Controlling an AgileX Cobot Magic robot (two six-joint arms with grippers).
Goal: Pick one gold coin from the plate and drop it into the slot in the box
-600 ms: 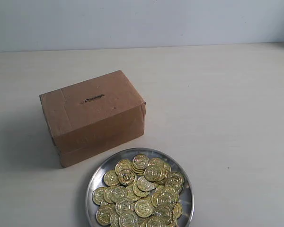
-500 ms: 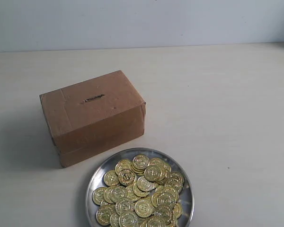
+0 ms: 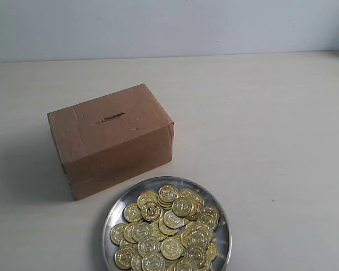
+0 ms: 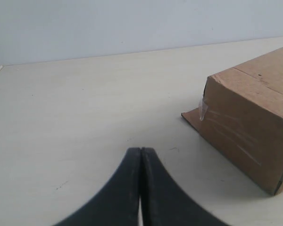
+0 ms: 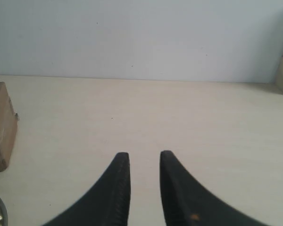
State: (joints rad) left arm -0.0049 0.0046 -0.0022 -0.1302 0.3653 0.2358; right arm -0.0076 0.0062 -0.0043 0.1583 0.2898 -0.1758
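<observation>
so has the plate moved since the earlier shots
No. The plate sits just where it was, its rim as near the box as before.

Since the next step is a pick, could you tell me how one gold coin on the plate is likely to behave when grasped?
The gold coins look thin, flat and glossy, so one is probably stiff but slippery. They overlap in a heap on the plate, so neighbours will likely shift. On edge, one could roll.

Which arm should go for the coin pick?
Likely right. Right end effector is open, plate edge in its wrist view; left end effector is shut, seeing only the box.
</observation>
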